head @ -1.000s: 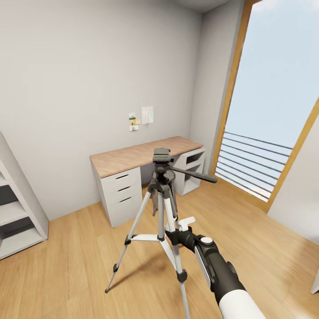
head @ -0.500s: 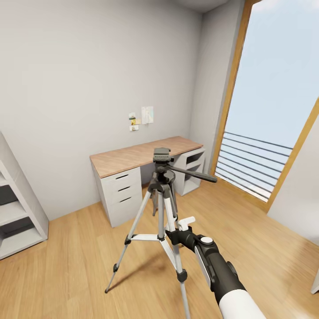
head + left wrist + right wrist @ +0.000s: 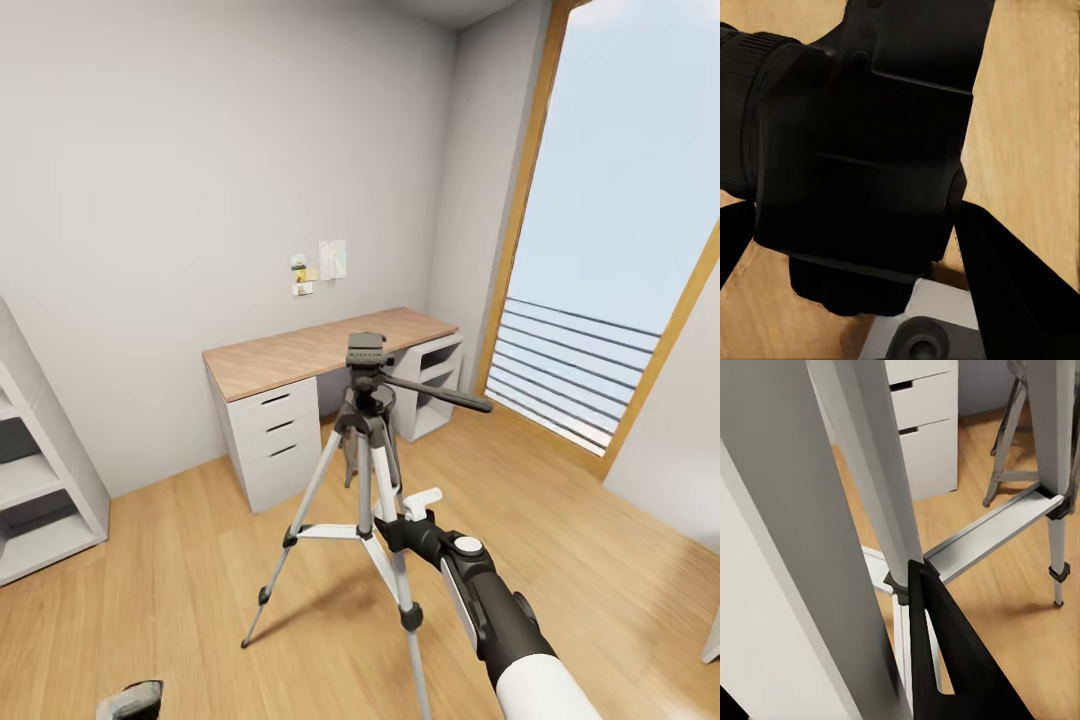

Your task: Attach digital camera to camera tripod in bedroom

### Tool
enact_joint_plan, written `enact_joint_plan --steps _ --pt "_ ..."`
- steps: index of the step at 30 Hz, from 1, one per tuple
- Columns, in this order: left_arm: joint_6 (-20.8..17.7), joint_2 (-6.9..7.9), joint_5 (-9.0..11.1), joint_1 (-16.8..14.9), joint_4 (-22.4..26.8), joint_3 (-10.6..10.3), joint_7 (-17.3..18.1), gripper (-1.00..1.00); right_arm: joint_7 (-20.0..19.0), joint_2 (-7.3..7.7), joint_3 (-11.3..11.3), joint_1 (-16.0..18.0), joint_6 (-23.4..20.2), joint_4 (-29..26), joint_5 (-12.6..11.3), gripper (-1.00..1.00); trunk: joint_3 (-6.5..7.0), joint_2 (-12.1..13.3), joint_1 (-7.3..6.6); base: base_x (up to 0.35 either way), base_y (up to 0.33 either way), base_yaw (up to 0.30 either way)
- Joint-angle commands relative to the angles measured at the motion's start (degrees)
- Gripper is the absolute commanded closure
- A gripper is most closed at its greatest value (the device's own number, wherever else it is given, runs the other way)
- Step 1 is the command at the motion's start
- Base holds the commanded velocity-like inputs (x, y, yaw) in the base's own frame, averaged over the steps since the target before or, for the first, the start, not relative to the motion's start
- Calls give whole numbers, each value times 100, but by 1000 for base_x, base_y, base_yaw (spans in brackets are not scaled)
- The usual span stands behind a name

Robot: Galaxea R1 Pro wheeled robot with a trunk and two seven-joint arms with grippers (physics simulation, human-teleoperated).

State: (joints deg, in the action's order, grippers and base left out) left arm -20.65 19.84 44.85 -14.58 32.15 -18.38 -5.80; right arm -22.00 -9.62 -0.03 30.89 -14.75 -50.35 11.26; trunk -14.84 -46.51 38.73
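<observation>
We had the digital camera [image 3: 862, 157] pinched in our left gripper [image 3: 851, 225], low beside us, and our right gripper [image 3: 405, 520] empty right beside a camera tripod [image 3: 365, 440] leg; a careless move there risked toppling it

Camera tripod [image 3: 366, 455] on the floor [image 3: 200, 560] before the desk [image 3: 300, 355], window [image 3: 620, 230] at right.

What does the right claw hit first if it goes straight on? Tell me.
Most likely the tall silver-grey metal tripod: the right claw sits right against a leg, and that leg looms beside a dark fingertip in the wrist view. Whether they touch is unclear.
</observation>
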Motion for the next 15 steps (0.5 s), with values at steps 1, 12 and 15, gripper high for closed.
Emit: enact_joint_plan --steps 1,12,15 --pt "-247 126 90 -9 415 -43 -107 100 -30 -1 -8 5 -17 -12 29 100 -9 -7 1 0 0 0" --pt "-3545 549 186 -948 3888 938 -2062 100 -49 4 -6 5 10 -2 187 100 -9 -7 1 0 0 0" --pt "-3772 509 207 -1750 4022 1106 -2215 100 -50 4 -6 5 9 -1 198 100 -9 -7 1 0 0 0"
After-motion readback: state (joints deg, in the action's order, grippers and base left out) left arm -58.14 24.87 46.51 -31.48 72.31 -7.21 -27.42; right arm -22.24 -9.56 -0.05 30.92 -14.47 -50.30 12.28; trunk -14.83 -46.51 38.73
